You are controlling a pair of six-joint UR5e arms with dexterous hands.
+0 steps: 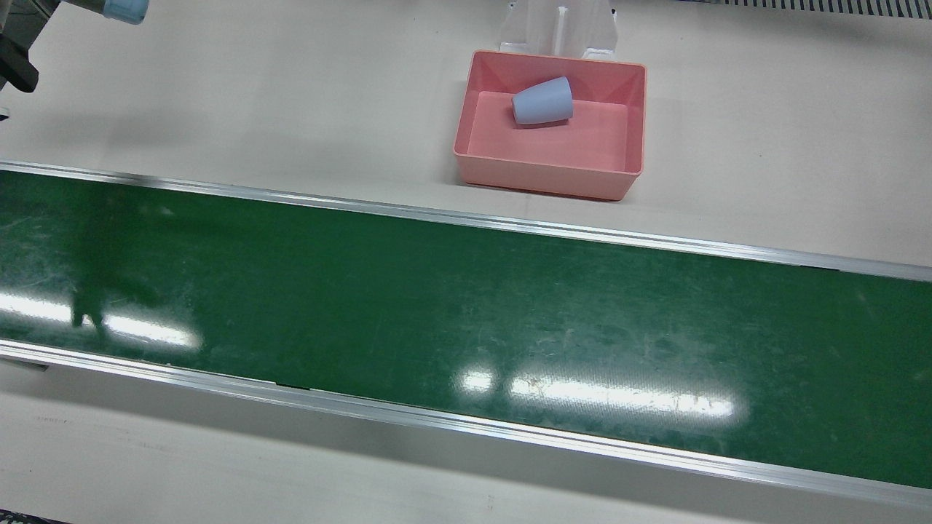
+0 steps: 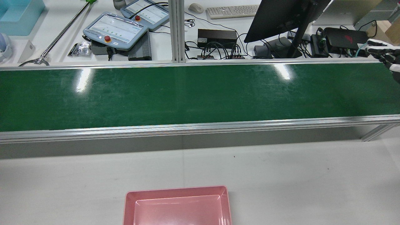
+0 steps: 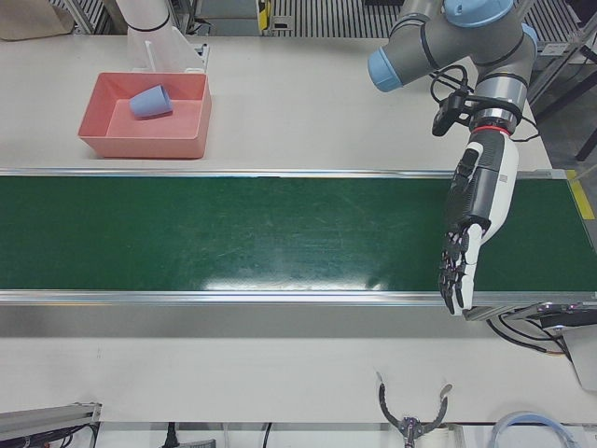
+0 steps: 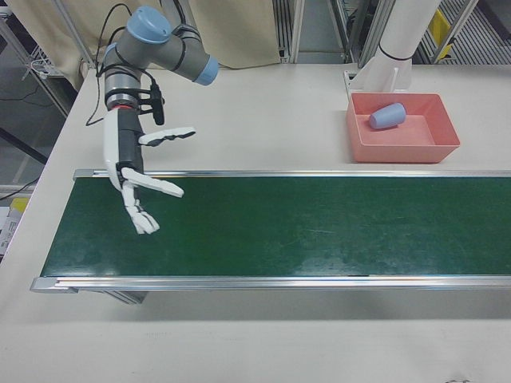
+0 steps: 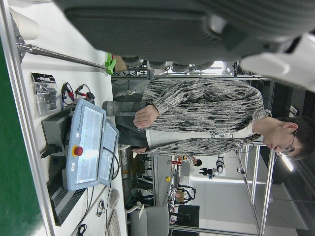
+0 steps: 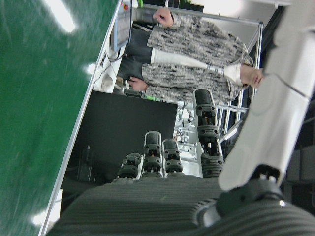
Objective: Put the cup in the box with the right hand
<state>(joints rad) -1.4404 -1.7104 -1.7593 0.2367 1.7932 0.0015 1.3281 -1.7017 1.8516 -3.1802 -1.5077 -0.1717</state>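
Right hand (image 4: 148,187) empty; one cup (image 1: 542,101) boxed

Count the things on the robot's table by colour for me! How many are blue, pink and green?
Blue: 1, the cup lying on its side in the box.
Pink: 1, the box.
Green: 1, the long belt.
Total: 3.

The front view looks steeply down on the belt (image 1: 466,320), box (image 1: 546,175) upper centre. The rear view faces opposite, sharing both. Side-front views stand farther back; hand views lie sideways.
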